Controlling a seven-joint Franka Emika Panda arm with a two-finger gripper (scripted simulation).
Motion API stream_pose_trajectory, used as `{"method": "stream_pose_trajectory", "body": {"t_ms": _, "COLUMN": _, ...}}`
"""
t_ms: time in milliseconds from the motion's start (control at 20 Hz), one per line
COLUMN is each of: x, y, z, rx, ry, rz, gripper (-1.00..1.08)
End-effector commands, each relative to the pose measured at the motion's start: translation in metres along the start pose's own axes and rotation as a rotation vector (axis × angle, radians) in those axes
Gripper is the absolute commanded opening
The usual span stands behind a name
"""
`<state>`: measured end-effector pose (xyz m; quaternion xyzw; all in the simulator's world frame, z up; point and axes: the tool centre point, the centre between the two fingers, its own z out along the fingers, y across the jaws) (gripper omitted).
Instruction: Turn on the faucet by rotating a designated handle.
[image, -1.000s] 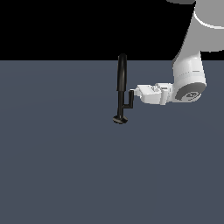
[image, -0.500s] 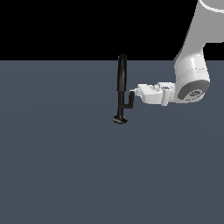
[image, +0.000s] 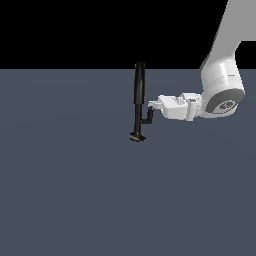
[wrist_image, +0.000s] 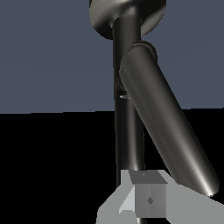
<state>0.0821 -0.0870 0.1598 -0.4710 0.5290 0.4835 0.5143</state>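
The faucet (image: 138, 100) stands upright near the middle of the grey floor (image: 65, 190). The gripper (image: 152, 105) touches the stub of the handle (image: 148, 117); whether its fingers are apart, I cannot tell. The rotation seems barely begun.

No text, label, brand or number can be read in either view. The faucet (image: 138, 100) is plain glossy black. The arm's white shell carries no legible marking.

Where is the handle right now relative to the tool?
In the exterior view the handle juts from the faucet stem toward that view's right, just above the round base, with the tool tip right at its upright stub.
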Motion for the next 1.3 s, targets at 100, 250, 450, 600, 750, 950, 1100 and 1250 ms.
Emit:
{"method": "stream_pose_trajectory", "body": {"t_ms": 100, "x": 0.008, "y": 0.014, "z": 0.0, "rx": -0.003, "ry": -0.002, "rz": 0.008, "gripper": -1.0}}
{"method": "stream_pose_trajectory", "body": {"t_ms": 250, "x": 0.012, "y": 0.023, "z": 0.0, "rx": -0.004, "ry": -0.002, "rz": 0.008, "gripper": -1.0}}
{"method": "stream_pose_trajectory", "body": {"t_ms": 450, "x": 0.017, "y": 0.035, "z": 0.0, "rx": -0.004, "ry": -0.003, "rz": 0.009, "gripper": -1.0}}
{"method": "stream_pose_trajectory", "body": {"t_ms": 600, "x": 0.021, "y": 0.045, "z": 0.0, "rx": -0.005, "ry": -0.003, "rz": 0.01, "gripper": -1.0}}
{"method": "stream_pose_trajectory", "body": {"t_ms": 750, "x": 0.012, "y": 0.04, "z": 0.0, "rx": -0.004, "ry": -0.001, "rz": -0.009, "gripper": -1.0}}
{"method": "stream_pose_trajectory", "body": {"t_ms": 950, "x": 0.04, "y": 0.052, "z": 0.0, "rx": -0.005, "ry": -0.002, "rz": -0.001, "gripper": -1.0}}
{"method": "stream_pose_trajectory", "body": {"t_ms": 1100, "x": 0.061, "y": 0.061, "z": 0.0, "rx": -0.005, "ry": -0.003, "rz": 0.005, "gripper": -1.0}}
{"method": "stream_pose_trajectory", "body": {"t_ms": 1250, "x": 0.075, "y": 0.068, "z": 0.0, "rx": -0.006, "ry": -0.003, "rz": 0.01, "gripper": -1.0}}
